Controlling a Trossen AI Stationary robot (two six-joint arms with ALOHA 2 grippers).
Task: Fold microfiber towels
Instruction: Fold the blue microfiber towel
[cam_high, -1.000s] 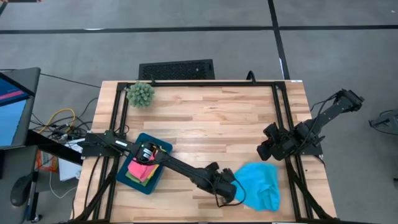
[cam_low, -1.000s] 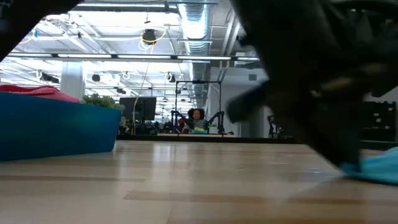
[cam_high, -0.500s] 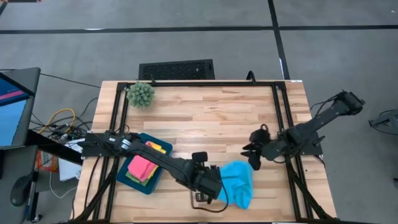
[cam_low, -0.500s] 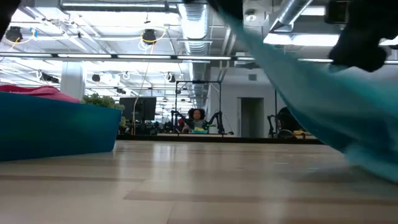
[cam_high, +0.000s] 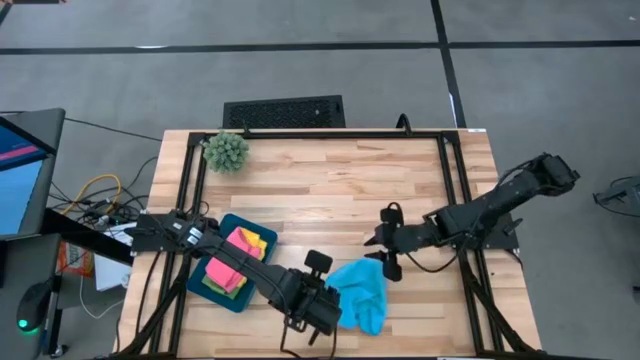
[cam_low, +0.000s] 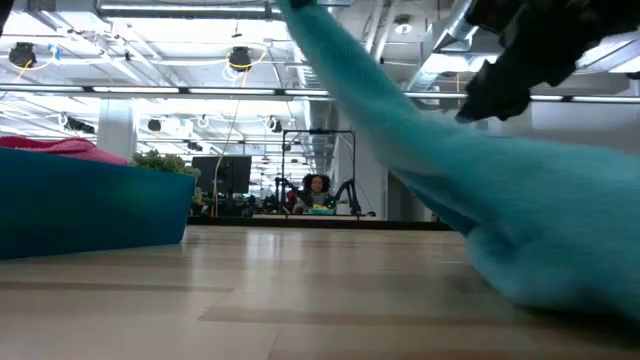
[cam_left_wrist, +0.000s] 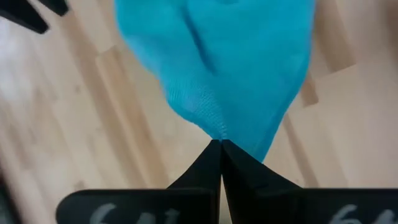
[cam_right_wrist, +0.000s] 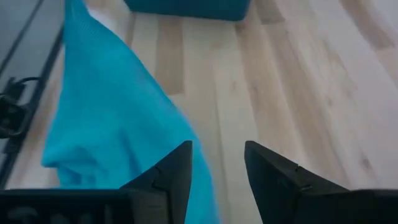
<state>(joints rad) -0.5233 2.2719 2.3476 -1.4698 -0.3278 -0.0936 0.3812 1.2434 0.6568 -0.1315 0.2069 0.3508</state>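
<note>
A: Start at the near edge of the table. How many cloths are out on the wood?

B: One. A soft light blue microfiber towel (cam_high: 360, 293) lies bunched on the pale wooden plank table (cam_high: 330, 190), near its front edge. The left pincer (cam_high: 328, 305) is closed tight on a pinch of it; in the left wrist view the cloth (cam_left_wrist: 217, 68) fans out from the two dark fingertips, which meet with no gap. In the low view the towel (cam_low: 480, 190) rises in a slope from the tabletop toward the upper part of the picture.

A: And the second arm?

B: The right pincer (cam_high: 384, 252) sits just beside the blue towel's far right corner, its two fingers (cam_right_wrist: 171, 171) standing apart with nothing between them. Its own camera shows the cloth (cam_right_wrist: 118, 124) to one side of that gap.

A: Further back?

B: One rigid dark teal rectangular tray (cam_high: 262, 275) on the left side of the table. In it I count three folded cloths stacked: a pink towel (cam_high: 227, 270) on top, a yellow towel (cam_high: 250, 239) showing at the far edge, and a sliver of green towel (cam_high: 213, 286) at the near edge.

A: And beyond that?

B: One small spiky green plant ball (cam_high: 226, 151) at the far left corner of the table. Off the table, one black slatted panel (cam_high: 284, 111) lies on the grey floor.
</note>
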